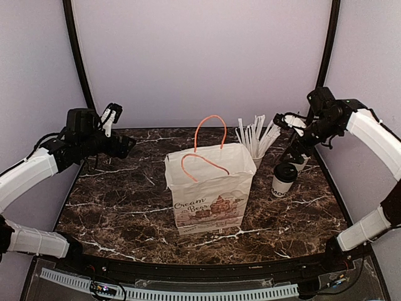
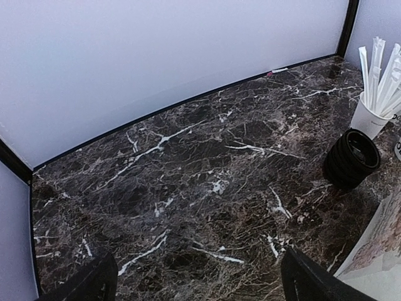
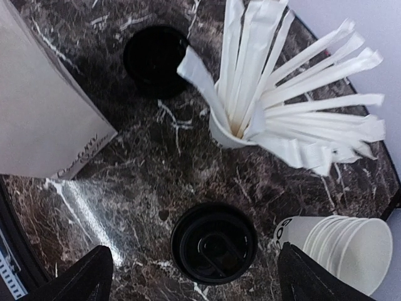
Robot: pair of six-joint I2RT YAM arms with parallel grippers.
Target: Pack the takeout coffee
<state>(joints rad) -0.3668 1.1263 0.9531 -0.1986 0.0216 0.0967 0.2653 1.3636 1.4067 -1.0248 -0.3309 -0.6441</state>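
The takeout coffee (image 1: 285, 177), a white paper cup with a black dome lid, stands upright on the marble table right of the paper bag (image 1: 210, 188). In the right wrist view its lid (image 3: 214, 243) shows from straight above. My right gripper (image 3: 194, 254) is open and hovers above the cup, one finger (image 3: 75, 279) on each side of it, not touching. In the top view the right gripper (image 1: 296, 150) is just behind the cup. My left gripper (image 1: 125, 144) is open and empty, raised over the far left of the table (image 2: 199, 256).
A white cup of wrapped sticks (image 3: 229, 132) stands behind the coffee. A stack of lidless white cups (image 3: 341, 244) stands upright at the right. A stack of black lids (image 3: 155, 59) sits by the bag's back corner (image 2: 351, 157). The bag is open, with orange handles.
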